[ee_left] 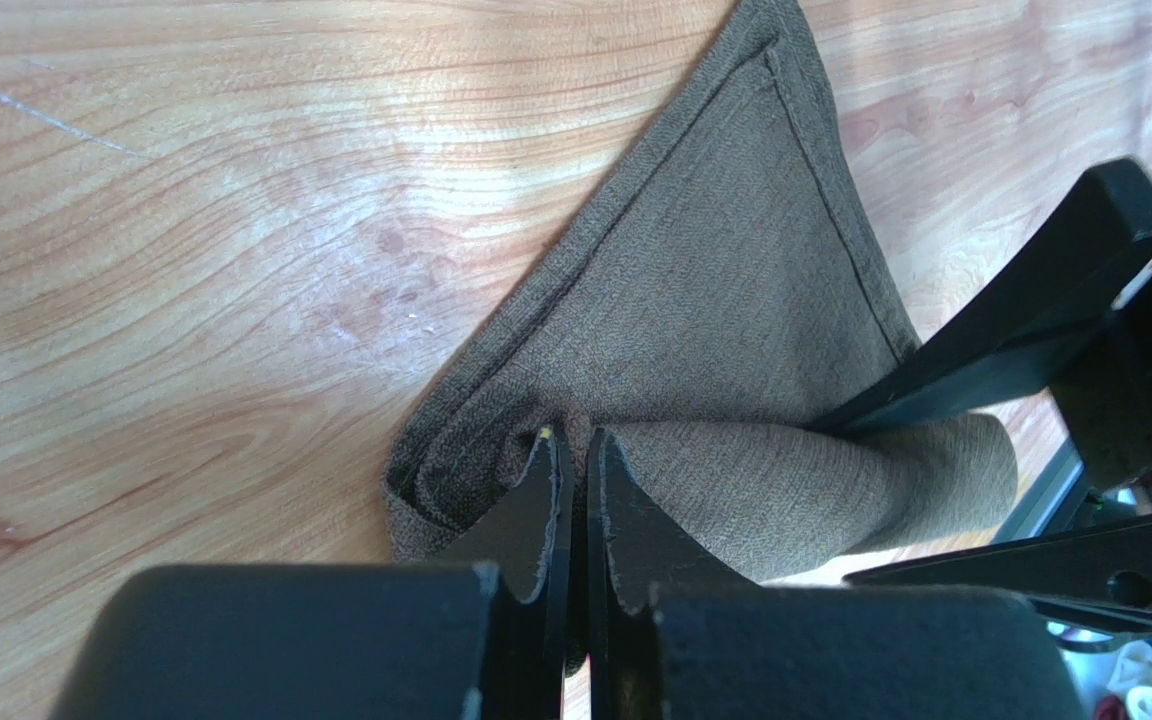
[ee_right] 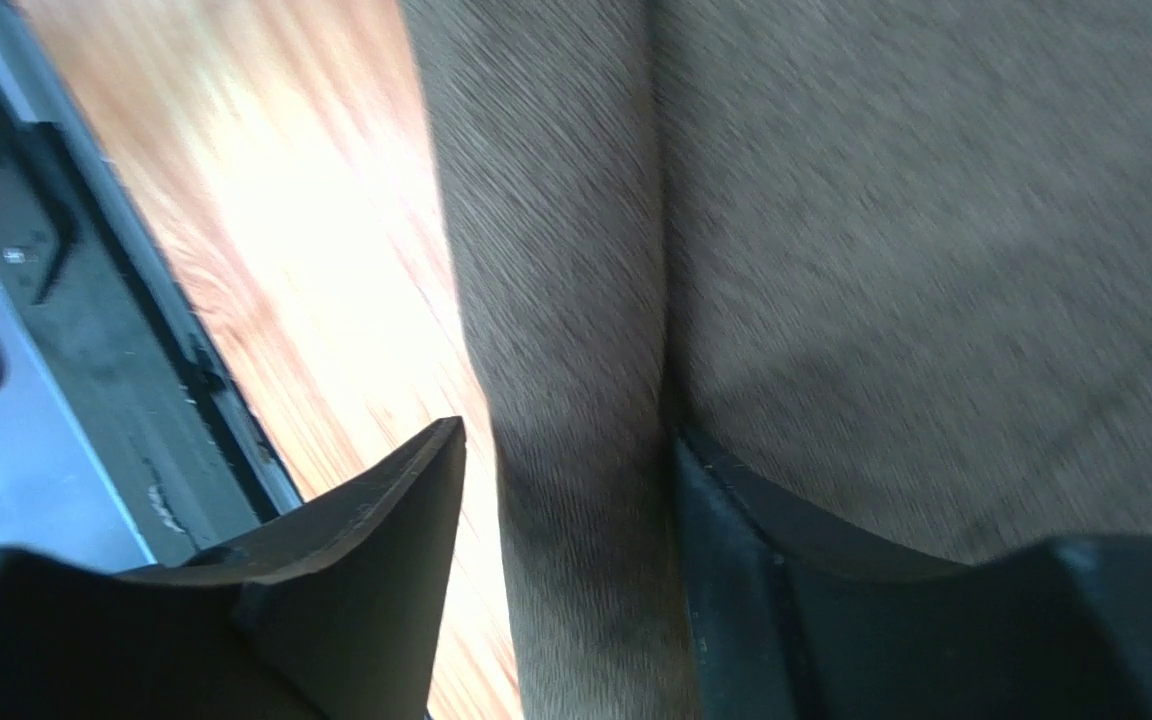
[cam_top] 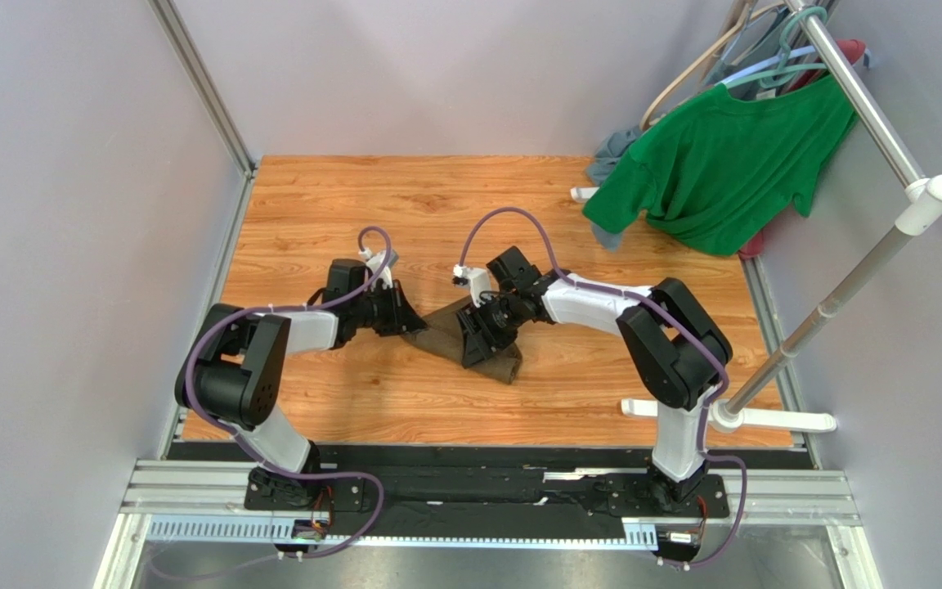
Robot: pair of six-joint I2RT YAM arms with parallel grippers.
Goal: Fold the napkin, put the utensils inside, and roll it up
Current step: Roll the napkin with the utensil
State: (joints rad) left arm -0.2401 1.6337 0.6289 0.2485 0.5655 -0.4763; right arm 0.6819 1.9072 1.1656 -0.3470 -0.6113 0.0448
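Left pincer (ee_left: 570, 450) sits closest: we see its jaws together, tips on the folded edge of the napkin (ee_left: 717, 285); we can't tell if cloth is nipped. Napkin lies on the surface (ee_left: 192, 210), partly rolled, between both arms. Right pincer (ee_right: 567, 450) has jaws apart, straddling the rolled end, one finger against the cloth. Green shirt (cam_top: 722, 160) hangs on the rack (cam_top: 872, 104), far right, well apart.
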